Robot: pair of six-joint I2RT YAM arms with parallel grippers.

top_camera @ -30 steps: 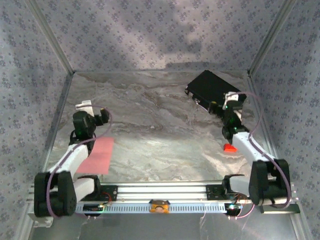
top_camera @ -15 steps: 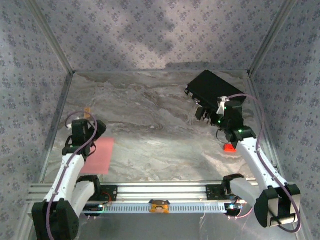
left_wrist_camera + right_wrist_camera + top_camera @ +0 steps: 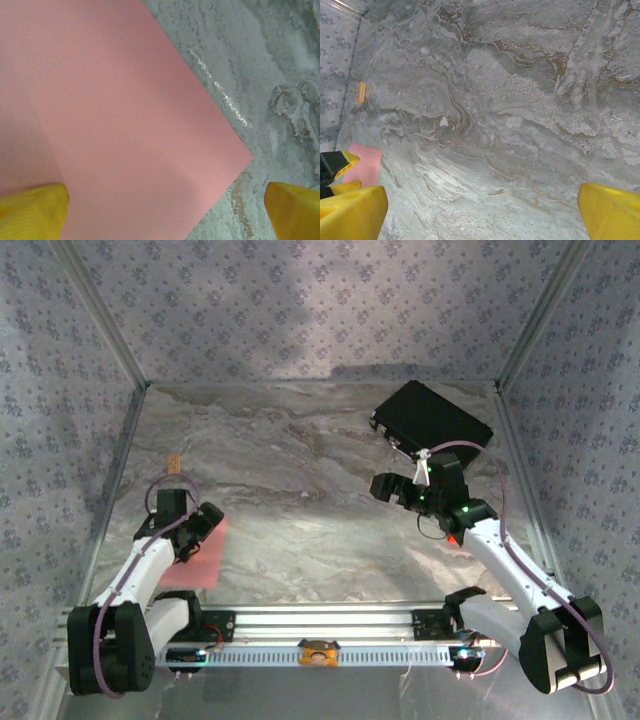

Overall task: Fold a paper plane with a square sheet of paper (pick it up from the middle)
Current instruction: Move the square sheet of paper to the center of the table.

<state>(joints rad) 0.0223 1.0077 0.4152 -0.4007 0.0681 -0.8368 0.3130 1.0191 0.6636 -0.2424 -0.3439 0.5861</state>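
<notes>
Left gripper (image 3: 207,519) first: I see its yellow fingers (image 3: 31,209) spread wide, nothing pinched between them. Through the left wrist camera one finger sits over the paper sheet (image 3: 120,115) and the other over bare table (image 3: 280,90) past the sheet's corner, so that corner lies between the two tips. I can't tell whether either tip touches down. From above, this gripper hangs over the far edge of the sheet and points toward the middle of the table.

The sheet lies flat, plain pink, by the table's left edge, toward the near left corner. The gripper covers its far part in the top view, and its near part is in plain sight.

Right gripper (image 3: 392,487) is spread just as wide and holds nothing. It hovers over the right half of the table, aimed left toward the middle, and its wrist camera looks across marbled surface between its two yellow tips. At the left rim of that view I catch a strip of the pink sheet with the other gripper's yellow tips over it.

Just beyond the right gripper, a black case (image 3: 432,420) lies in the far right corner. A small orange tag (image 3: 175,463) lies near the left edge, beyond the sheet and apart from it. A small red piece (image 3: 459,538) lies near the right edge, partly hidden by the right arm.
</notes>
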